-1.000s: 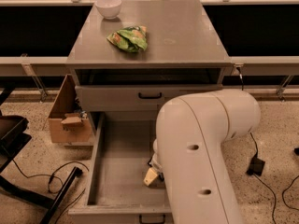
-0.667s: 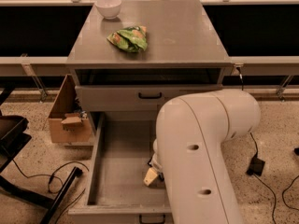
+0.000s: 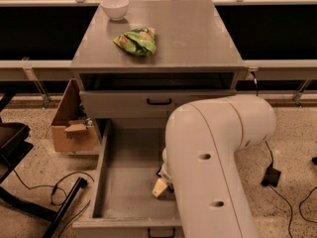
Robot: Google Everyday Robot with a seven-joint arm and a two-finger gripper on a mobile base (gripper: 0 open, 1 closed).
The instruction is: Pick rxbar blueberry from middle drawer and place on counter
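Although the rxbar blueberry was the prize, it could not be seen anywhere: the bare grey floor of the middle drawer (image 3: 126, 172) showed no dark wrapper, so if it was in there it lay behind the big white arm (image 3: 213, 167), which blocked the drawer's whole 3 o'clock side. The gripper (image 3: 160, 185) hung low inside the drawer at about 4 o'clock on the visible floor, just its pale tip poking out from under the arm, and whether it was released or clenched on anything could not be told. By my read this was the reach-and-grasp step, with the lift not yet made. The next move would call for a secure hold, then a straight rise clear of the drawer's walls and past the closed upper drawer front (image 3: 153, 103) at 12 o'clock. Up on the counter (image 3: 198, 38) the green chip bag (image 3: 137, 40) sat between 8 and 9 o'clock and the white bowl (image 3: 115, 6) at 11, leaving the right half bare for the drop.
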